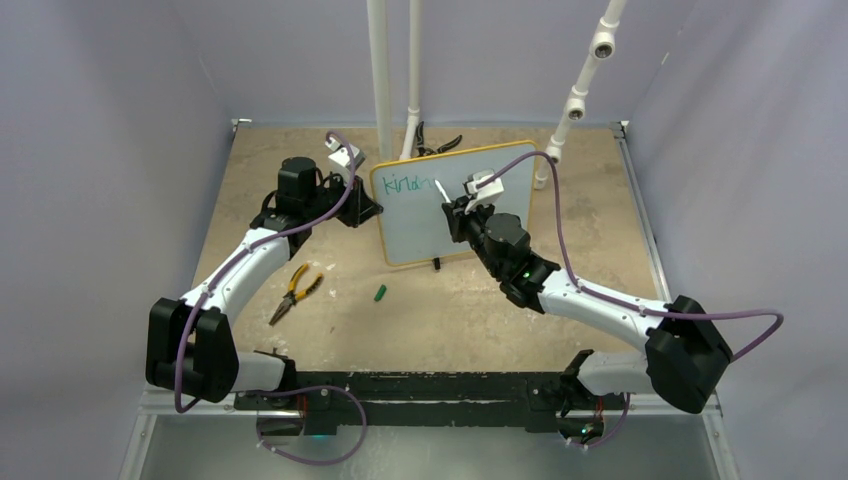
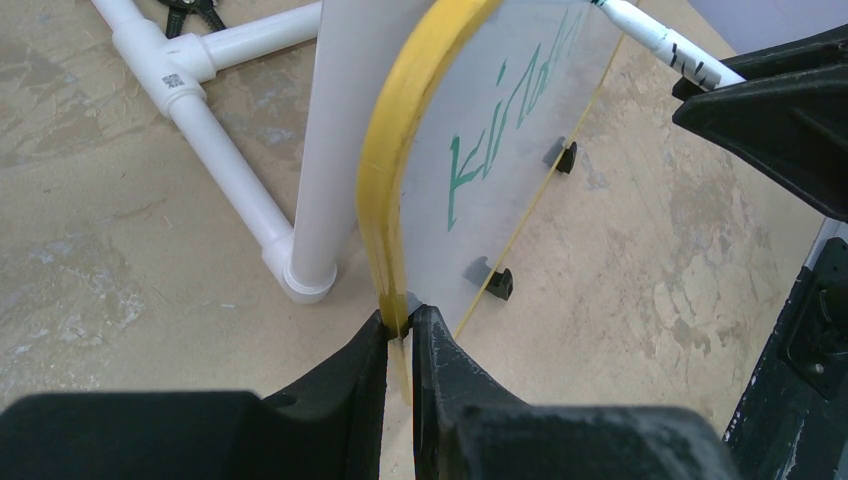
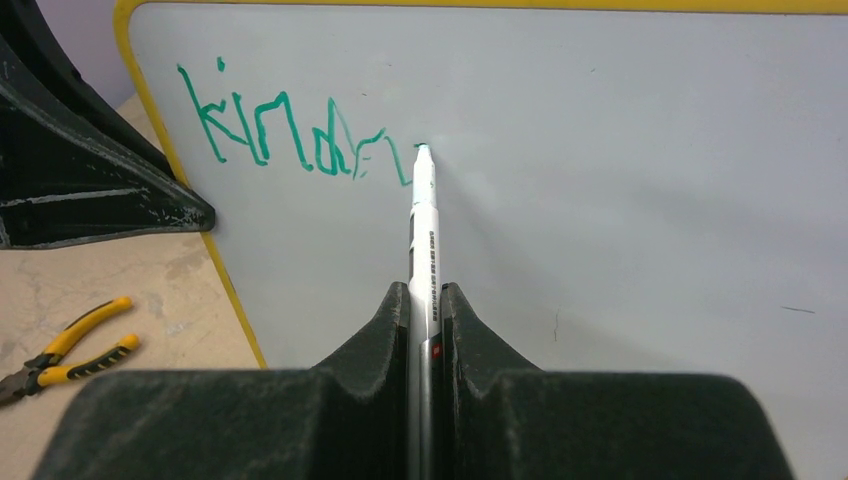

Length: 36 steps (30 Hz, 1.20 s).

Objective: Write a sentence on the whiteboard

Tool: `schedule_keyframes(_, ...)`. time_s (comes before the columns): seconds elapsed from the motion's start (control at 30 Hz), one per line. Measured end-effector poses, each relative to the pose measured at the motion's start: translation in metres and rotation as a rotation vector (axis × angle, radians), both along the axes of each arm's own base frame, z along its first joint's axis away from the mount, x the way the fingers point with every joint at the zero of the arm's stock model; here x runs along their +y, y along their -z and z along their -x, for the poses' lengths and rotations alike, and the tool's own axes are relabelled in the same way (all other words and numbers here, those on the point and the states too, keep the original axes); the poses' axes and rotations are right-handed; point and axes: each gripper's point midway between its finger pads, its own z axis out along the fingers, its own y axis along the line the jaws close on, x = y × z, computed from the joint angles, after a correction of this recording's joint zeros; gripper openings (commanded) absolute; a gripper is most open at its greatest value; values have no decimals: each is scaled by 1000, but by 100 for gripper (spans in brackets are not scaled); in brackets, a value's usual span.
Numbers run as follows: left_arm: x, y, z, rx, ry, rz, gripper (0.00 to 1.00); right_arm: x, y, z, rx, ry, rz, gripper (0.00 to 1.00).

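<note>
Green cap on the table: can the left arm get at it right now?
Likely not yet: the left arm's fingers are shut on the whiteboard frame. The green cap itself lies uncovered.

I find the whiteboard (image 1: pixel 420 235) standing on the far half of the table (image 1: pixel 450 320), with a pipe stand (image 1: pixel 381 70) directly behind it. The left gripper (image 2: pixel 402 325) pinches its left edge. The right gripper (image 3: pixel 425 295) sits in front, holding a marker (image 3: pixel 424 215) whose tip touches the board just right of the lettering (image 3: pixel 290 140). Pliers (image 1: pixel 294 291) lie front-left, with a small cap (image 1: pixel 380 293) to their right.
</note>
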Motion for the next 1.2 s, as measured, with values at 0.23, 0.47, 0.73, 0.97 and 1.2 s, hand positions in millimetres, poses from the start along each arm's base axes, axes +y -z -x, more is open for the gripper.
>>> schedule_keyframes(0.23, 0, 0, 0, 0, 0, 0, 0, -5, 1, -2, 10, 34, -12, 0)
schedule_keyframes(0.47, 0, 0, 0, 1, 0, 0, 0, -6, 0, -3, 9, 45, -14, 0)
schedule_keyframes(0.73, 0, 0, 0, 1, 0, 0, 0, -6, -6, -5, -3, 49, -20, 0)
schedule_keyframes(0.97, 0, 0, 0, 1, 0, 0, 0, -6, -17, -9, -23, 55, -34, 0)
schedule_keyframes(1.2, 0, 1, 1, 8, 1, -1, 0, -3, -15, -11, -28, 50, -30, 0)
